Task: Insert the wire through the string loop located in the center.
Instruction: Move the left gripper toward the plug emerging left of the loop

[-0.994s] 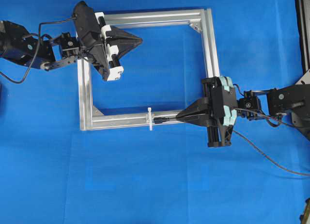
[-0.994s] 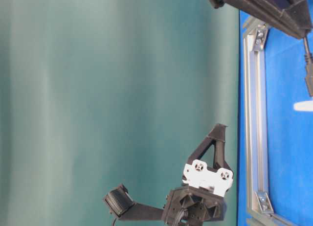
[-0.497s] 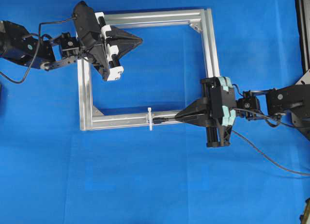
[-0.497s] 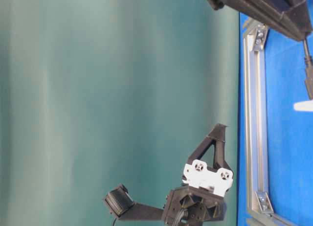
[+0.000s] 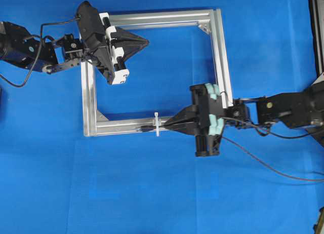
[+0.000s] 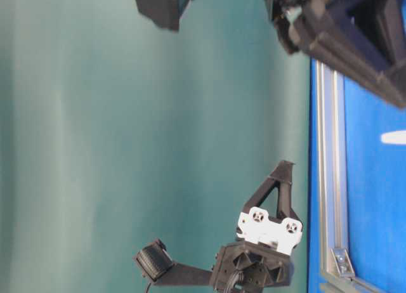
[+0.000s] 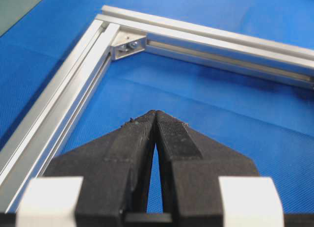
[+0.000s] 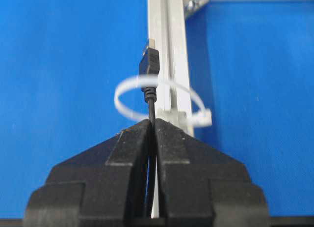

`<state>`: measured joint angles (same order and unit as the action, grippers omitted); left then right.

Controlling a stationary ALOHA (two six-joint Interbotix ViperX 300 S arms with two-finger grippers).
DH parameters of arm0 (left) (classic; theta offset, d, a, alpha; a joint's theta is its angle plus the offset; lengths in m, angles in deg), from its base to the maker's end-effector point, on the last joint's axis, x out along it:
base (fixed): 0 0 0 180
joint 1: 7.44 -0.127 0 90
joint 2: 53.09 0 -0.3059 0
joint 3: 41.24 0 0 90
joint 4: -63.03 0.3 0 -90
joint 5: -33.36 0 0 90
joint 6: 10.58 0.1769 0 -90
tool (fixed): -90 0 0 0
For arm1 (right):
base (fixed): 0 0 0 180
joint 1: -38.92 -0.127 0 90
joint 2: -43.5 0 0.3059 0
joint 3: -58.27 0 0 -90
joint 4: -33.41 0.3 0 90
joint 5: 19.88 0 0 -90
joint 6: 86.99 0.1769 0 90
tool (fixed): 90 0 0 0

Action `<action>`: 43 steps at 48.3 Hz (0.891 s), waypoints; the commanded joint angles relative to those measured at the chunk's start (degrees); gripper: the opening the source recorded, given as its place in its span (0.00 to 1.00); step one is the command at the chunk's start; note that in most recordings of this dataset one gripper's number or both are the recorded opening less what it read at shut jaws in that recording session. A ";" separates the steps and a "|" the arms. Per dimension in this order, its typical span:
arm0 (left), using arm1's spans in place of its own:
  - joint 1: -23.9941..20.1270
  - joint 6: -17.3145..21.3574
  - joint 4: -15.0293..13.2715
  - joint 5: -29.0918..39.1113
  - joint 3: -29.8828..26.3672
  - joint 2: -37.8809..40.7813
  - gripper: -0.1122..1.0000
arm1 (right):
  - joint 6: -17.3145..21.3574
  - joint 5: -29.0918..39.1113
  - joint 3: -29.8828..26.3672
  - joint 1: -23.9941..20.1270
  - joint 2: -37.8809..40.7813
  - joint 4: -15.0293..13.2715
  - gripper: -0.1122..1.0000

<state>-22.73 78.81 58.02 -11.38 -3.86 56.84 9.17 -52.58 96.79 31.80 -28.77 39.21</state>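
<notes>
The wire's dark plug (image 8: 149, 60) sticks out past the white string loop (image 8: 128, 87), and the thin cable runs back through the loop into my right gripper (image 8: 153, 123), which is shut on it. From overhead the right gripper (image 5: 166, 126) sits just right of the loop (image 5: 157, 118) on the frame's near bar, and the plug tip (image 5: 145, 128) shows left of it. The rest of the wire (image 5: 273, 162) trails off to the right. My left gripper (image 5: 147, 41) is shut and empty, hovering inside the frame's far-left corner; it also shows in the left wrist view (image 7: 155, 113).
The square silver aluminium frame (image 5: 88, 102) lies on the blue cloth, with its bar (image 8: 167, 30) running away under the loop and a corner bracket (image 7: 128, 44) ahead of the left gripper. A dark rail (image 5: 316, 26) stands at the far right edge.
My right gripper has moved left along the near bar, carrying the plug from just right of the loop through it and out the left side. The left arm has not moved.
</notes>
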 commanded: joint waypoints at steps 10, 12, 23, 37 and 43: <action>0.18 -0.26 0.18 -0.44 -0.62 -2.02 0.10 | -0.09 -0.35 -5.01 0.09 1.93 -0.62 0.07; 0.09 -0.26 0.18 -0.44 -0.53 -2.02 0.10 | 0.00 -0.35 -5.10 0.09 1.93 -0.62 0.07; 0.35 -0.26 0.18 -0.44 -0.53 -2.11 0.10 | 0.00 -0.35 -5.01 0.09 1.93 -0.62 0.07; 2.72 -0.44 0.18 0.00 0.18 -2.72 0.10 | 0.00 -0.26 -4.83 0.09 1.93 -0.62 0.07; 4.83 -0.88 0.18 0.88 1.32 -3.52 0.10 | 0.00 -0.26 -4.83 0.09 1.93 -0.62 0.07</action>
<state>-19.13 78.19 58.02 -10.67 -2.63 55.34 9.17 -52.58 92.74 31.89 -26.04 38.69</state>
